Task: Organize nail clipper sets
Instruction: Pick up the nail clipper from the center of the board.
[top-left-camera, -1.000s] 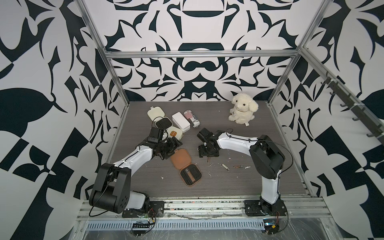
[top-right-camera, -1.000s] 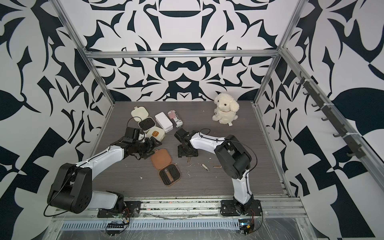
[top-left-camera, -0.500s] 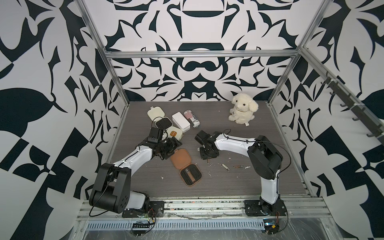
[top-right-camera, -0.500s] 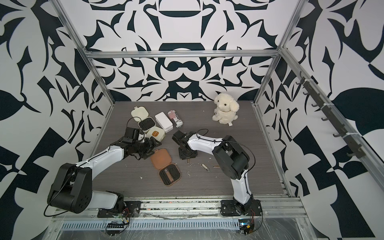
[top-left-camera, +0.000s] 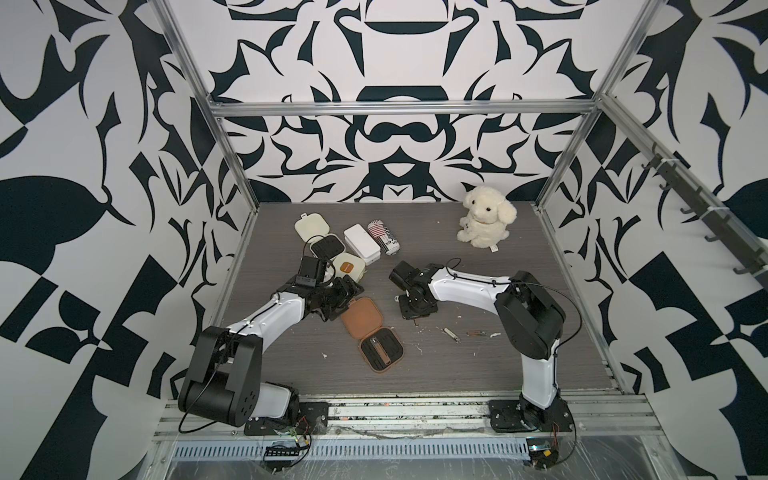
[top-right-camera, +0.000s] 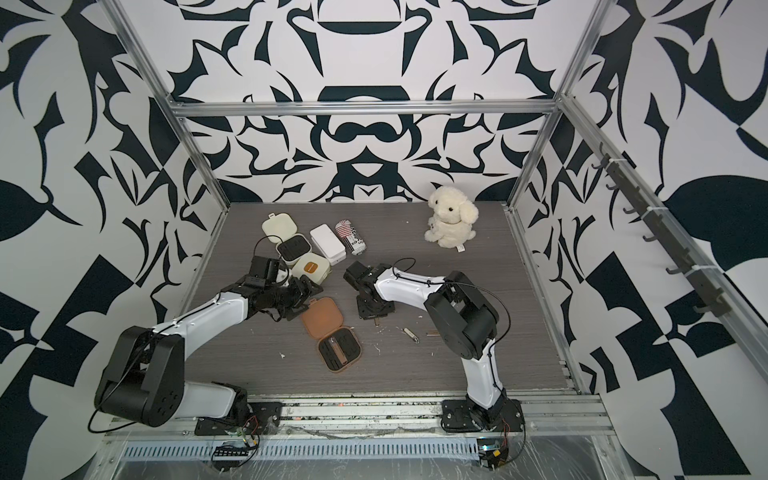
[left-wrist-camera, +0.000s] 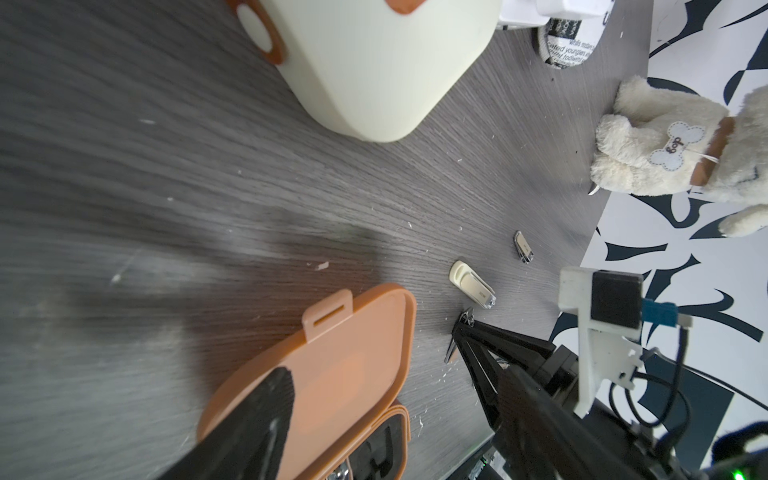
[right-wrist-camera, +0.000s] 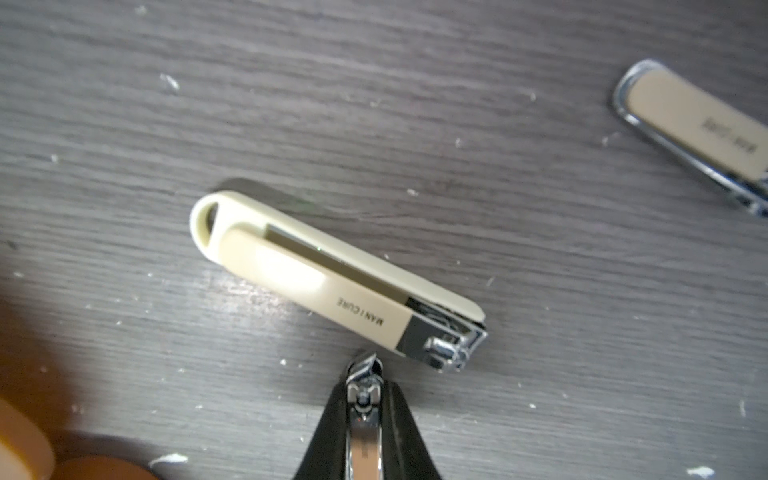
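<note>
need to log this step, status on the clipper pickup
Right gripper jaws shut on small metal clipper. Left gripper open over tan case lid. Cream clipper lies close by the held one's tip.

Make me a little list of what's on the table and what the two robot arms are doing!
Cases: tan case open, something in its black slots; cream case open; second cream case shut
Right fingers: shut on a small silver clipper
Left fingers: one over the tan lid; grip unclear
Loose clippers: cream clipper and tan-topped clipper, lying on the table
Other things: white box, striped can, plush dog
</note>
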